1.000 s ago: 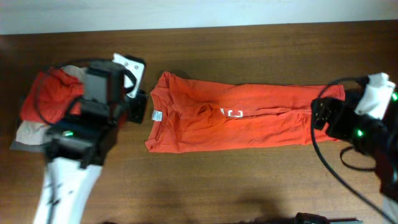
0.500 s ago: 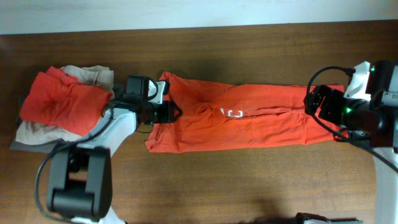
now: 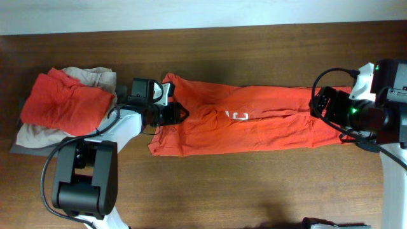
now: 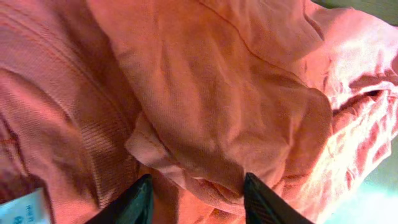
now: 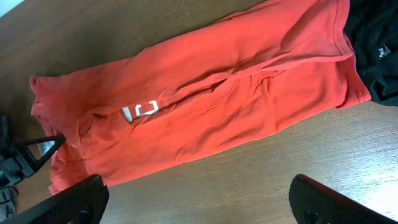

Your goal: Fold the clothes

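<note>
The clothes here are chiefly an orange-red T-shirt [image 3: 254,124], folded lengthwise and lying across the table, with white lettering [image 3: 240,116] at its middle. My left gripper [image 3: 182,114] is at its collar end. In the left wrist view the gripper [image 4: 202,202] is low over the fabric [image 4: 205,93], its jaws partly open astride a raised fold without pinching it. The white neck label [image 4: 22,211] shows at the corner. My right gripper [image 3: 316,105] hovers at the hem end. In its own view it [image 5: 199,208] is wide open over bare wood, holding nothing, with the shirt [image 5: 199,106] ahead.
At the far left, a red garment [image 3: 60,102] lies on a beige one [image 3: 95,76], both on a grey sheet [image 3: 19,146]. Something black [image 5: 379,50] lies just beyond the shirt's hem in the right wrist view. The table's wooden surface [image 3: 254,184] runs along the front.
My left arm has swung from beside the pile to the shirt's collar end and come down onto the fabric. The right gripper has shifted slightly left towards the hem.
</note>
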You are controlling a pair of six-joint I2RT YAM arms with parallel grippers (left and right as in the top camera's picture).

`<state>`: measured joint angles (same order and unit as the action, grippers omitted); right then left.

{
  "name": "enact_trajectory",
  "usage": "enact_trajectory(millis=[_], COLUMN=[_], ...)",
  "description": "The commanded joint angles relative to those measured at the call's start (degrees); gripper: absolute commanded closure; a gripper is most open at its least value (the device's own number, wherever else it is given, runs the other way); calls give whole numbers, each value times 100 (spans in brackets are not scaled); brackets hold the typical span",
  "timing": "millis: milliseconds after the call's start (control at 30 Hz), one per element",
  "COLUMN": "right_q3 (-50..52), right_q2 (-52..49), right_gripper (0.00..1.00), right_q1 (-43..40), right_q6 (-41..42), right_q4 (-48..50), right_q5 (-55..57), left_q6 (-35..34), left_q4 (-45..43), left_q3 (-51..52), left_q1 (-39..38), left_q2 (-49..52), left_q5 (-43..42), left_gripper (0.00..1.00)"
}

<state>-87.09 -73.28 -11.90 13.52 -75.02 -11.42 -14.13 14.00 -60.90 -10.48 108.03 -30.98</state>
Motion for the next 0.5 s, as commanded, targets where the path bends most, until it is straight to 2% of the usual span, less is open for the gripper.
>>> enact_trajectory(millis=[0, 133, 233, 467], right_q3=[-13, -13, -13, -13], right_q2=[15, 15, 15, 15], right_gripper=[2, 2, 2, 2], right_q1=[-11, -11, -11, -11], right_q6=[31, 28, 28, 28], right_q4=[20, 28, 26, 24], right_q5=[9, 9, 11, 11], left_q6=[-37, -39, -37, 94], left_q4=[-33, -50, -72, -68], left_q3=[0, 0, -70, -240], left_q1=[15, 4, 22, 227], left_q2=[9, 7, 7, 7], left_q5=[168, 46, -46, 391], left_gripper=[62, 69, 69, 67])
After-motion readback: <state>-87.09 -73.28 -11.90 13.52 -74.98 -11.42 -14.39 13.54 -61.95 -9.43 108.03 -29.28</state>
